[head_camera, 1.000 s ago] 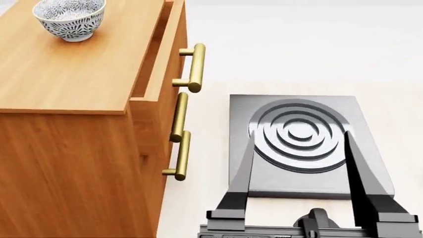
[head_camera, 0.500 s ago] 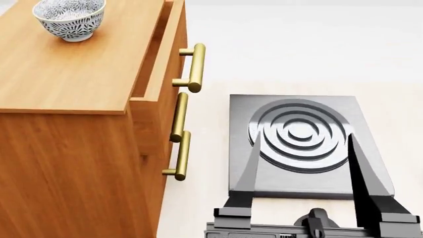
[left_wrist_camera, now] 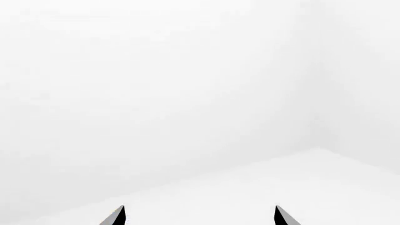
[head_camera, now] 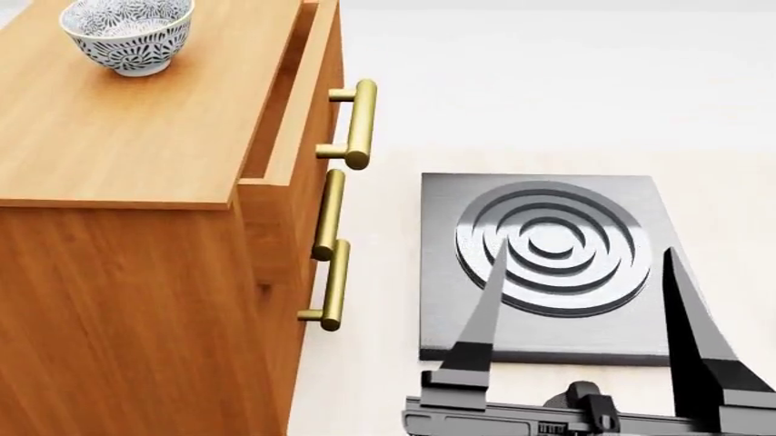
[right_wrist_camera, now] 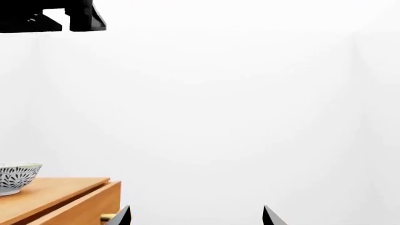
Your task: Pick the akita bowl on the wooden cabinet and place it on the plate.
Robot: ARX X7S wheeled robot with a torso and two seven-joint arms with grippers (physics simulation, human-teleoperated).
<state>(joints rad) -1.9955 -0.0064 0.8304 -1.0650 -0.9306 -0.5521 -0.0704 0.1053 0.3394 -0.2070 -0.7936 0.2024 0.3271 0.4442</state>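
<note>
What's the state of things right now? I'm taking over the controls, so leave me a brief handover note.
Left gripper: open, empty, facing blank white.
Right gripper: open, empty.
Bowl: untouched on the cabinet, far from both grippers.
Plate: not in view.
Done: nothing yet.
Left: reach and grasp the bowl, find the plate, set the bowl on it.

Akita bowl (head_camera: 127, 34): white, dense blue-grey floral pattern, upright on my wooden cabinet (head_camera: 134, 154) top, far-left corner. Cabinet: orange-brown, top drawer slightly open.
</note>
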